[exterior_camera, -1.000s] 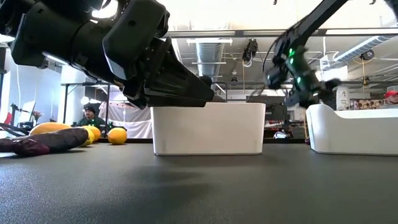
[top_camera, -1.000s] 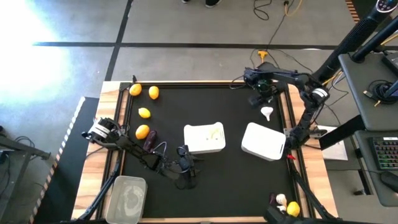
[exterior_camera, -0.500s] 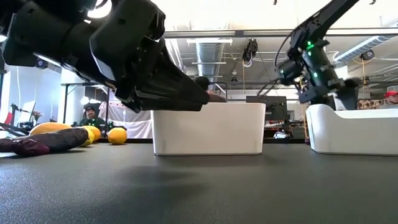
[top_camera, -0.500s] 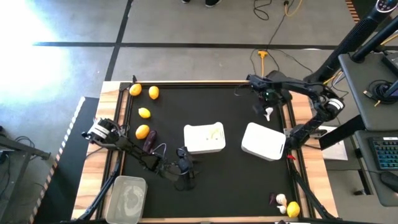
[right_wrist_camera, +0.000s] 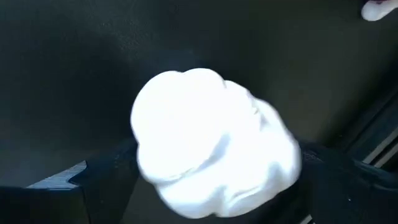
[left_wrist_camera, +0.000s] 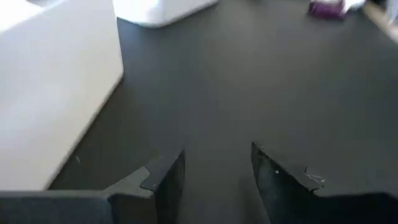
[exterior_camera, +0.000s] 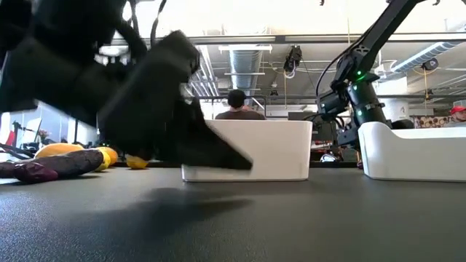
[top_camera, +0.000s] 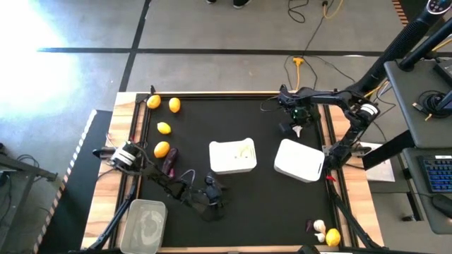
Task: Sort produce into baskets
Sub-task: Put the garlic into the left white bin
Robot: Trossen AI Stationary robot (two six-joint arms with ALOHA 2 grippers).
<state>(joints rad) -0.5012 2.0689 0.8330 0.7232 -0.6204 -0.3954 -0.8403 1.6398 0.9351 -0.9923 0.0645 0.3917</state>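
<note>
My right gripper (top_camera: 297,127) hangs near the far right corner of the black counter (top_camera: 268,204), its fingers (right_wrist_camera: 106,174) clenched on a small white lumpy garlic bulb (right_wrist_camera: 211,143). Beside it, toward the near edge, sits a white rounded-square plastic tray (top_camera: 299,160), and a second white rounded-square tray (top_camera: 232,156) sits at the counter's middle.

My left gripper (top_camera: 210,200) is low over the counter near the middle of the near edge, fingers (left_wrist_camera: 165,180) spread apart and holding nothing.

Four round yellow-orange lemon-like fruits lie along the left edge: two (top_camera: 154,101) (top_camera: 174,105) at the far left corner, one (top_camera: 164,128) farther in, and one (top_camera: 162,149) beside a dark purple elongated vegetable (top_camera: 169,159).

A clear greyish rectangular tub (top_camera: 144,226) stands at the near left corner. At the near right corner lie another white bulb (top_camera: 320,226), another lemon-like fruit (top_camera: 332,237) and what seems to be a small purple piece (top_camera: 309,226).
</note>
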